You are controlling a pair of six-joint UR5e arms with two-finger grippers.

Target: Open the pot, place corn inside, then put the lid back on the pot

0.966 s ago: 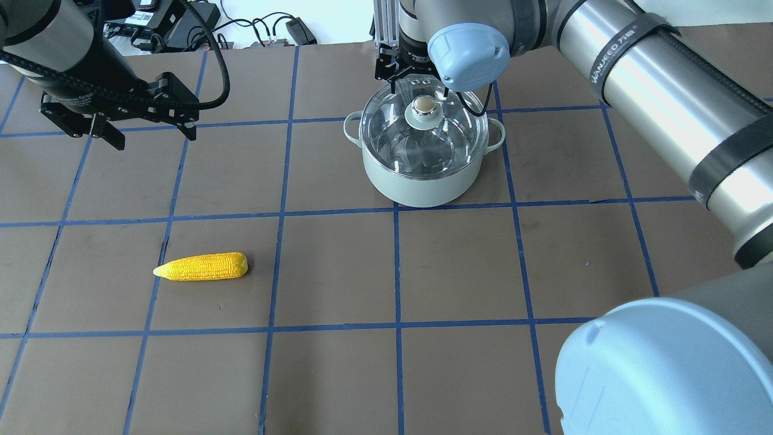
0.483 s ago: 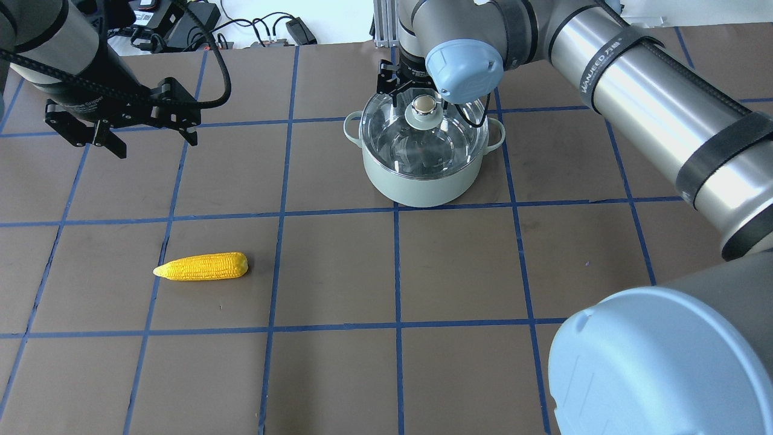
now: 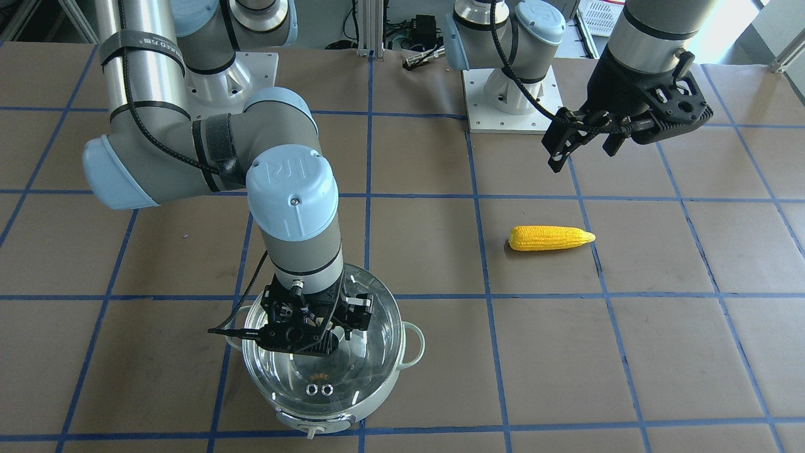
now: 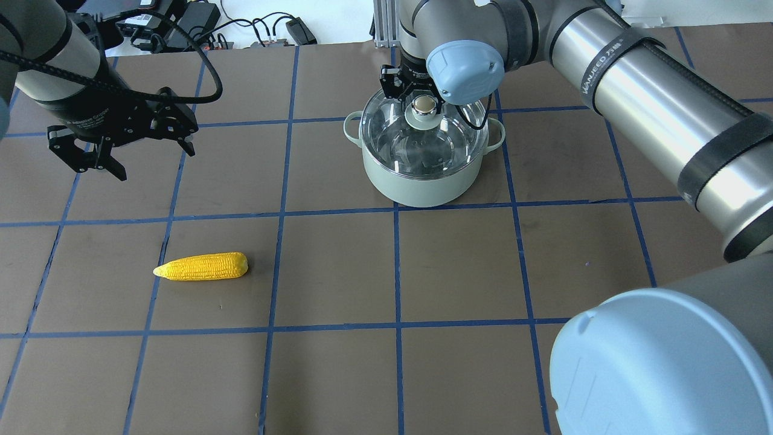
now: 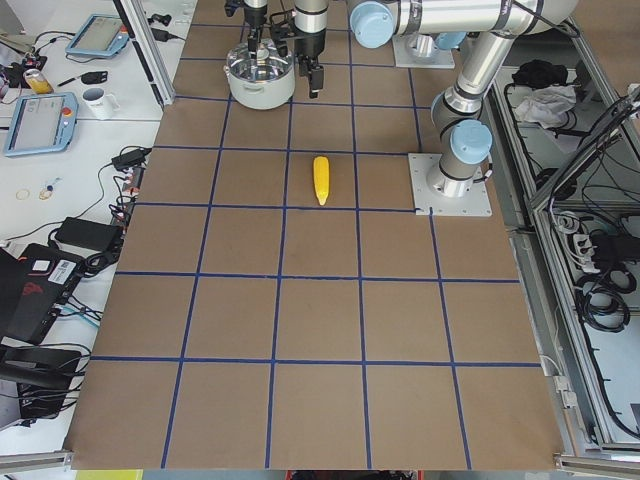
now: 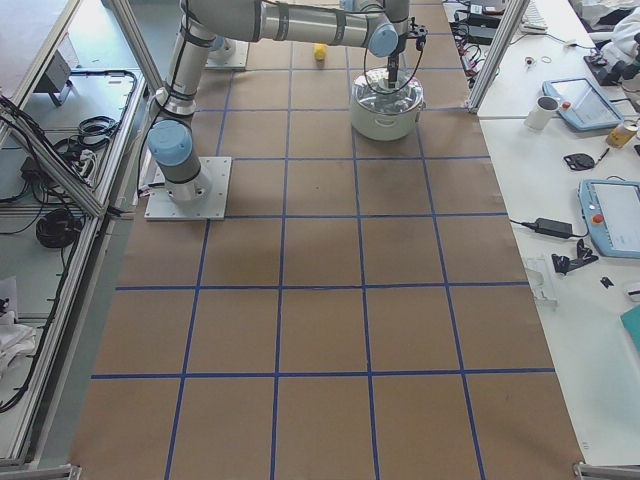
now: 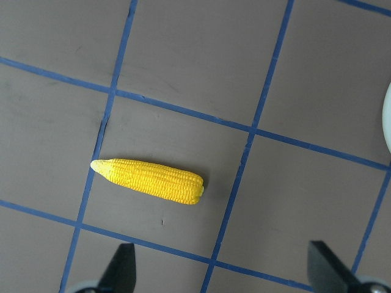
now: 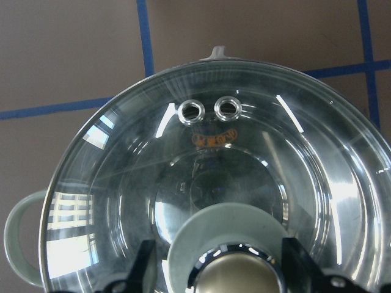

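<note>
**Front-facing view:** The right gripper (image 3: 308, 336) hangs over the glass lid (image 3: 371, 333), which sits closed on the mint-green pot (image 3: 383, 396) at the lower left of the frame. The corn cob (image 3: 551, 238) lies on the brown worktop (image 3: 440, 377) right of centre, well apart from the pot. The left gripper (image 3: 583, 153) is in the air at upper right, jaws spread and holding nothing.

**Overhead view:** The pot stands at upper centre, and the lid's beige-topped knob (image 4: 424, 106) shows just beside the right gripper. The corn cob lies at lower left, its tapered tip toward the frame's left edge.

**2 side views:** The lidded pot sits near the top of each frame. The jaws are too small to judge here.

**Left wrist view:** The corn cob lies left of centre. The 2 fingertips (image 7: 119, 268) at the bottom edge stand wide apart and clear of it.

**Right wrist view:** The jaws stand spread on either side of the knob at the bottom of the frame, and contact is not evident. The 2 vent holes (image 8: 190, 110) sit near the top.

**Handling:** The lid looks rigid, slick and breakable, and probably has some weight. The knob is likely the only sound hold, pinched below its cap and lifted straight up. The corn cob seems light and ridged, so a grip across its thick middle should hold.
</note>
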